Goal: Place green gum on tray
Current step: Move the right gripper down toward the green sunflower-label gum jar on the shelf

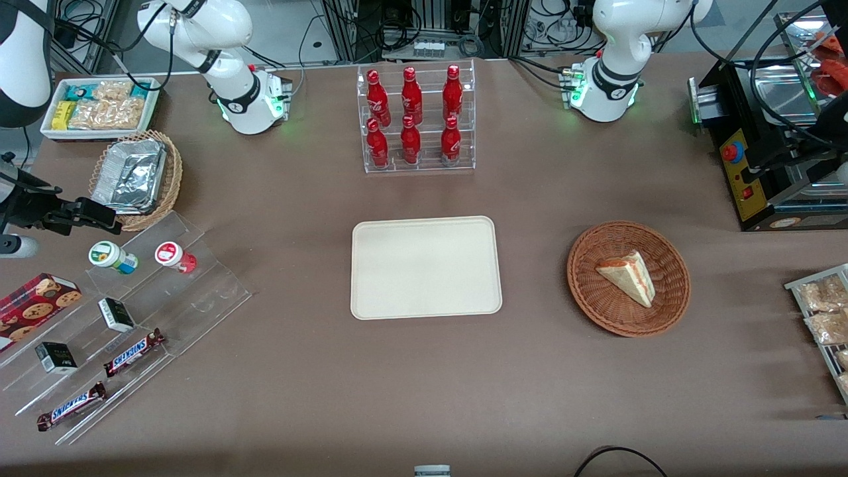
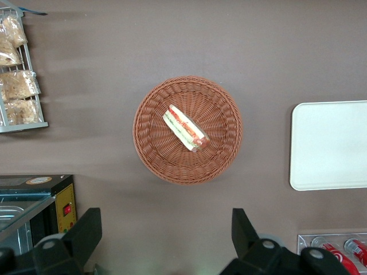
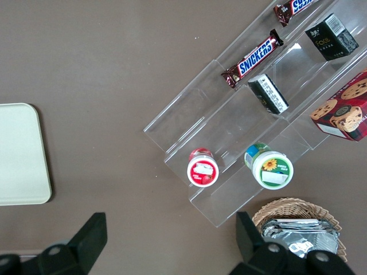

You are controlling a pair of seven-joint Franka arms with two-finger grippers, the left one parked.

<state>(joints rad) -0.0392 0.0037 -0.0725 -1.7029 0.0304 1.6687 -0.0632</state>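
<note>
Snickers chocolate bar in a brown wrapper (image 1: 71,406) lay nearest the front camera, on the lowest step of a clear acrylic stepped rack (image 1: 212,291) toward the working arm's end of the table.

Item of the task: the green gum (image 3: 268,167), a small round plastic bottle with a green-rimmed white lid, stood upright on an upper step of that rack. Just beside it, apart, stood a similar red-lidded bottle (image 3: 202,170). The large flat cream-beige tray (image 1: 424,265) lay well apart, near mid-table, with nothing on it.

Right gripper (image 3: 171,220): hung above the rack, farther from the front camera than both bottles, jaws spread wide and holding nothing.

Position relative to jaws: the gum was not centred in the gap; it sat roughly in line with one finger, while the red-lidded bottle sat nearer the gap's middle.

Hazards, judged: a straight descent would likely take the red bottle, or a finger would strike the gum's lid and topple it. The rack's step edges and the wicker basket with a foil tray (image 3: 298,220) close by could catch a finger.
</note>
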